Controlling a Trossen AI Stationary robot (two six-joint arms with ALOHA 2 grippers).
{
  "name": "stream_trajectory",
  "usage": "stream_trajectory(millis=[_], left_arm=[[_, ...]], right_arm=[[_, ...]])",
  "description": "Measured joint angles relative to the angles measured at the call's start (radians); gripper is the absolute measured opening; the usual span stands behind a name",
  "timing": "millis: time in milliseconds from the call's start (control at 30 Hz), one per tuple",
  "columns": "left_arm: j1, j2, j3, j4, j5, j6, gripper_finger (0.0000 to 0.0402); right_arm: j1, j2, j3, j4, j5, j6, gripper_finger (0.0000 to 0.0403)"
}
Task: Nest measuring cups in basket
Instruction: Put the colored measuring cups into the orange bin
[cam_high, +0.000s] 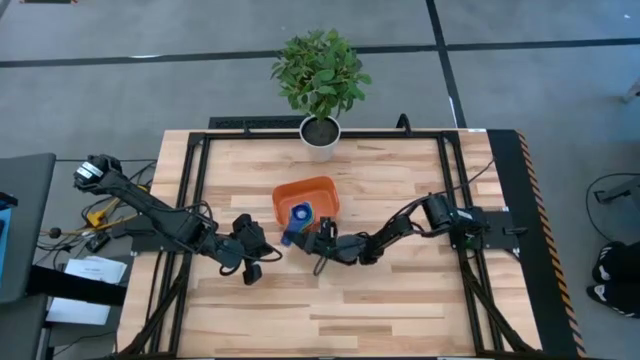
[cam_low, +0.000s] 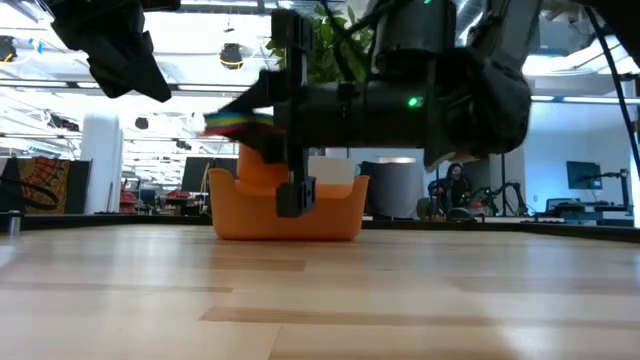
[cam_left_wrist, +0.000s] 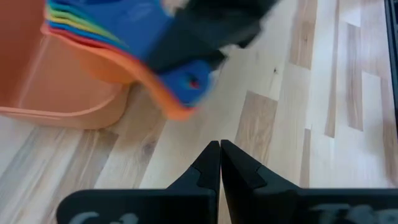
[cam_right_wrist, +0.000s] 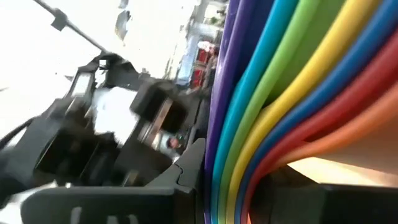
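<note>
The measuring cups (cam_left_wrist: 109, 28) are nested in one stack, blue on top and orange at the bottom, with their flat handles fanned in rainbow layers (cam_right_wrist: 292, 93). The stack sits at the near side of the orange basket (cam_high: 318, 190), also visible in the low view (cam_low: 330, 215). My right gripper (cam_high: 303, 237) is shut on the stack's handles. My left gripper (cam_left_wrist: 219, 158) is shut and empty, hovering over bare table to the left of the basket, a little nearer than it (cam_high: 250, 262). My right gripper pinches the stacked handles (cam_right_wrist: 249, 143) between its two fingers, which lie across them, one finger (cam_right_wrist: 186, 174) against the purple-blue side of the stack. It comes roughly level from the table's right. The handle ends (cam_left_wrist: 186, 87) jut out past the basket's near wall; the cup bowls (cam_low: 260, 165) dip into the basket.
A white pot with a green plant (cam_high: 320, 135) stands at the table's far edge behind the basket. A black frame (cam_high: 200, 170) runs round the tabletop. Bare wood lies in front of both grippers toward the near edge.
</note>
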Motion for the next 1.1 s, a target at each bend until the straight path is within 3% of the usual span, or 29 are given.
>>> stream_trajectory(millis=[633,967,1100], left_arm=[[0.0,0.0,0.0,-0.046,0.012,-0.003,0.0],[0.0,0.0,0.0,-0.051,0.015,-0.004,0.0],[0.0,0.0,0.0,-0.05,0.015,-0.02,0.0]], right_arm=[[-0.06,0.004,-0.002,-0.06,-0.005,0.221,0.0108],[-0.058,0.003,-0.002,-0.058,0.035,0.313,0.0188],[-0.058,-0.003,0.005,-0.062,0.037,0.303,0.0202]])
